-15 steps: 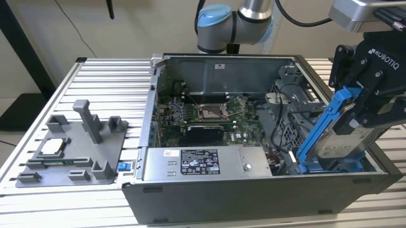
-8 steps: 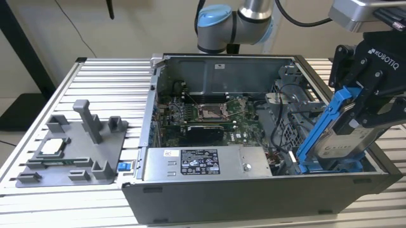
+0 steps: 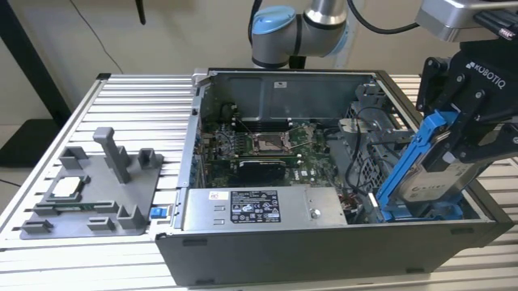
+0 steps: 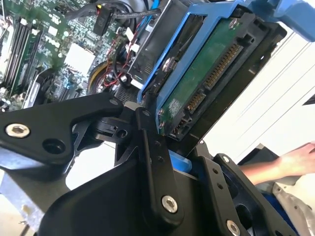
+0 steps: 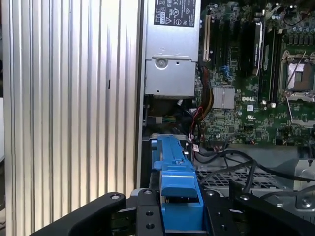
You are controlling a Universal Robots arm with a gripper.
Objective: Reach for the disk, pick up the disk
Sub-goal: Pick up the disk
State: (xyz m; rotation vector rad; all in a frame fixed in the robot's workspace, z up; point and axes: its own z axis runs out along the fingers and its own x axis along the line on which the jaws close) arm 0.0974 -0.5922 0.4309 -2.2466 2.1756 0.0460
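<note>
The disk (image 3: 435, 180) is a silver-grey drive in a bright blue frame. It stands tilted on edge at the exterior view's right, its lower end still inside the open computer case (image 3: 324, 248). My gripper (image 3: 455, 151) is shut on the disk's upper part. In the second wrist view, the disk's green underside (image 4: 206, 81) and its connector face the camera, with the black fingers (image 4: 153, 162) clamped on the blue frame. The first wrist view has the blue frame (image 5: 172, 162) rising from between the gripper's (image 5: 180, 209) fingers.
Inside the case lie a motherboard (image 3: 259, 145), a grey power supply box (image 3: 259, 209) and cables around the drive bay (image 3: 364, 157). A grey fixture (image 3: 93, 188) with a small chip sits on the slatted table (image 3: 130, 91). A person's hand (image 4: 295, 161) shows beyond the gripper.
</note>
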